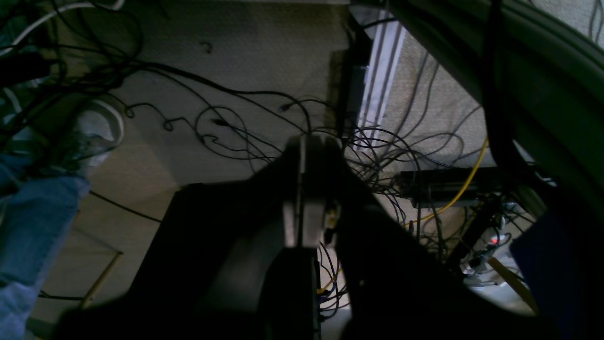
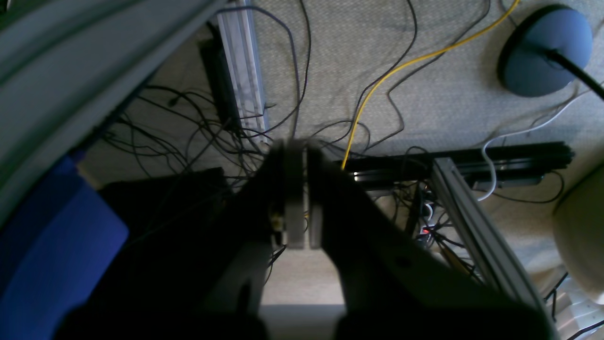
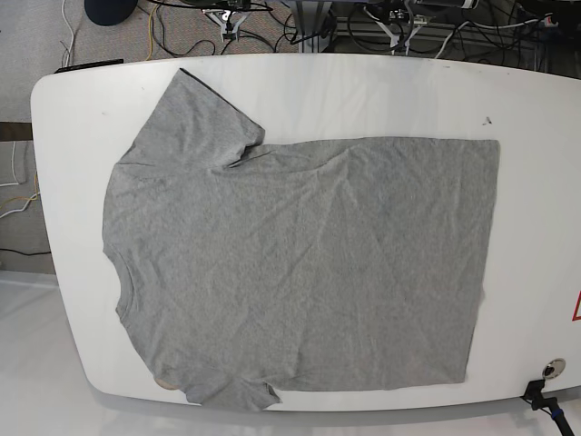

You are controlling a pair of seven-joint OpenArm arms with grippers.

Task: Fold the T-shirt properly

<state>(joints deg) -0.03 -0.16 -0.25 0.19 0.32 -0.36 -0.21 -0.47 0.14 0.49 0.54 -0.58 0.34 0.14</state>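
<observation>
The heather-grey T-shirt point(image 3: 309, 263) lies spread flat and wrinkled on the white table point(image 3: 363, 91) in the base view. Its collar is at the left, its hem at the right, with one sleeve point(image 3: 195, 127) at the far left and the other point(image 3: 227, 391) at the near left. Both grippers show at the top edge of the base view. My left gripper point(image 1: 302, 141) is shut with nothing between its fingers, out over the floor beside the table. My right gripper point(image 2: 306, 146) is shut and empty too, also above the floor.
Tangled black cables point(image 1: 226, 127) and a yellow cable point(image 2: 377, 80) cover the carpet. A person's jeans leg point(image 1: 33, 222) and shoe point(image 1: 94, 132) stand at the left. A round dark lamp base point(image 2: 542, 52) and an aluminium frame point(image 2: 472, 226) are near the right arm.
</observation>
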